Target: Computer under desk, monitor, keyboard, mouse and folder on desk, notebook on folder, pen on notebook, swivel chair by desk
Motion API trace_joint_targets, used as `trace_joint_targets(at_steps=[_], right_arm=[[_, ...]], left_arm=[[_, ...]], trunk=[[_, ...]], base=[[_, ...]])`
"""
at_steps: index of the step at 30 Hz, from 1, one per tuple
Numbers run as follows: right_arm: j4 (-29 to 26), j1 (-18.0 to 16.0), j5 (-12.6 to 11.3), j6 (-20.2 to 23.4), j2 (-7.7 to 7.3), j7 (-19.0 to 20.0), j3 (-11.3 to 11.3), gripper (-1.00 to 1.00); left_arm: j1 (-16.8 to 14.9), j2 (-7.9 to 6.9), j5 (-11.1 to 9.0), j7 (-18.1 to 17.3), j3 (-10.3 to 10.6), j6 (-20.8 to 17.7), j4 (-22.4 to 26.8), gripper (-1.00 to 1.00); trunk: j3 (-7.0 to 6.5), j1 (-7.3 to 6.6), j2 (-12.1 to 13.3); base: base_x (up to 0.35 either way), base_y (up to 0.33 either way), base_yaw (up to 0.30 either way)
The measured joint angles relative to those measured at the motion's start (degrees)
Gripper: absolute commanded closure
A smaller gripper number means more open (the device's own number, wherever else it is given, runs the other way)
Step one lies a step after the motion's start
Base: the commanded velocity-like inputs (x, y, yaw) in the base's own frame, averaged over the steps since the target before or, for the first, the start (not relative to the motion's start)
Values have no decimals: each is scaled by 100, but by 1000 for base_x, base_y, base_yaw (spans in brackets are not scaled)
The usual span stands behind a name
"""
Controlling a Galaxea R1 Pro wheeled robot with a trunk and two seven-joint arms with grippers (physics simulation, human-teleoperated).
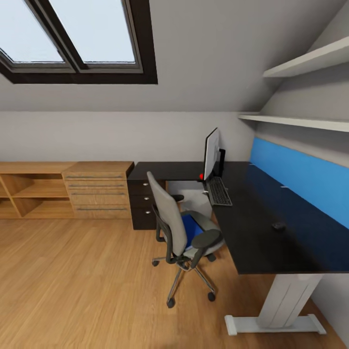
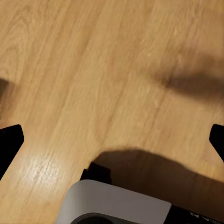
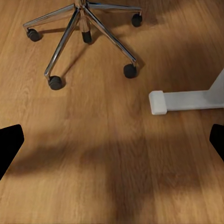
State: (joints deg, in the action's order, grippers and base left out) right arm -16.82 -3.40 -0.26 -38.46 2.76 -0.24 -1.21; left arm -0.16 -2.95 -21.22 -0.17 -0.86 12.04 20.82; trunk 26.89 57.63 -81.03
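Head view, left to right: light wooden shelf-and-drawer unit [image 1: 68,189] against the wall; grey swivel chair [image 1: 180,228] with a blue flat folder [image 1: 190,231] on its seat, just beside the black-topped desk [image 1: 271,242]. On the desk — upright flat monitor [image 1: 211,154], dark keyboard [image 1: 219,191] in front of it, small dark mouse [image 1: 278,225] well apart.

Left gripper [image 2: 112,140]: fingers spread wide over bare wood floor [image 2: 93,70], nothing between. Right gripper [image 3: 112,140]: likewise parted, empty — chair's chrome base [image 3: 79,28] and white desk foot [image 3: 186,100] ahead.
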Motion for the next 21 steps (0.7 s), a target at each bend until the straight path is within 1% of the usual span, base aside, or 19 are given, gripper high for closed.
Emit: trace_joint_targets(at_steps=[3,10,16,17,21], right_arm=[[1,0,0,-1,2,0,0,-100],[1,0,-5,-1,-5,0,0,-100],[-14,0,-1,-4,-20,0,0,-100],[-17,0,-9,-5,-62,0,-3,-100],[-11,0,-7,-10,-75,0,0,-100]], left_arm=[[0,-2,2,1,-3,-1,0,-100],[0,-4,4,1,-4,-10,-7,-100],[0,4,4,-6,9,-4,-6,-100],[0,4,6,-7,11,-2,-8,-100],[0,4,11,-7,18,10,-9,-100]], trunk=[[54,66,-120],[180,220,-401],[287,351,-642],[305,374,-682],[377,461,-843]], base=[[0,229,0],[0,303,0],[0,49,0],[0,4,0],[0,1,0]])
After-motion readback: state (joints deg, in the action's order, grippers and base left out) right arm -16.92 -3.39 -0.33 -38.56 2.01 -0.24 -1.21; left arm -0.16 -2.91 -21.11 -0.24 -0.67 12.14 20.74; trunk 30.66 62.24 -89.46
